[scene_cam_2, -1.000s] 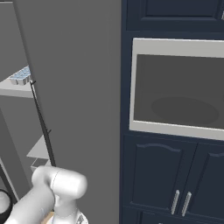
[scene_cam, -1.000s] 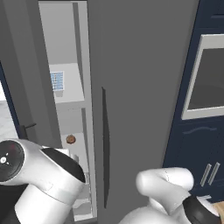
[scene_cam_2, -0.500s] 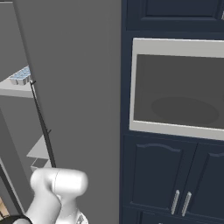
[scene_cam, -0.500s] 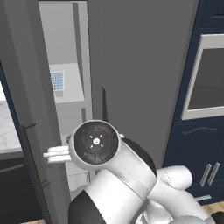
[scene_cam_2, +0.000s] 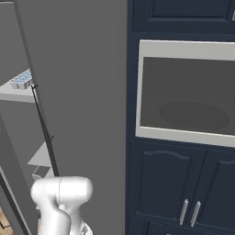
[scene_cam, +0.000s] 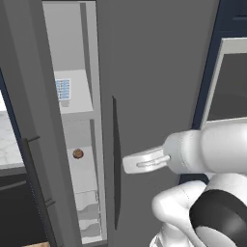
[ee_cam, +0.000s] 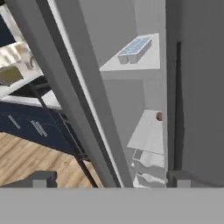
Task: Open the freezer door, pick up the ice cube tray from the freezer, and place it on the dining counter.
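tool (ee_cam: 109,177): jaws spread wide, holding nothing, facing the door gap
freezer door (ee_cam: 65,87): partly open
ice cube tray (ee_cam: 134,49): untouched on upper freezer (scene_cam: 77,130) shelf
left: widen door, grasp tray, carry to table

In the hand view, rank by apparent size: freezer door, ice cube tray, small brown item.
1. Freezer door, by far the largest, though nearest the camera.
2. Ice cube tray.
3. Brown item, a tiny dot.
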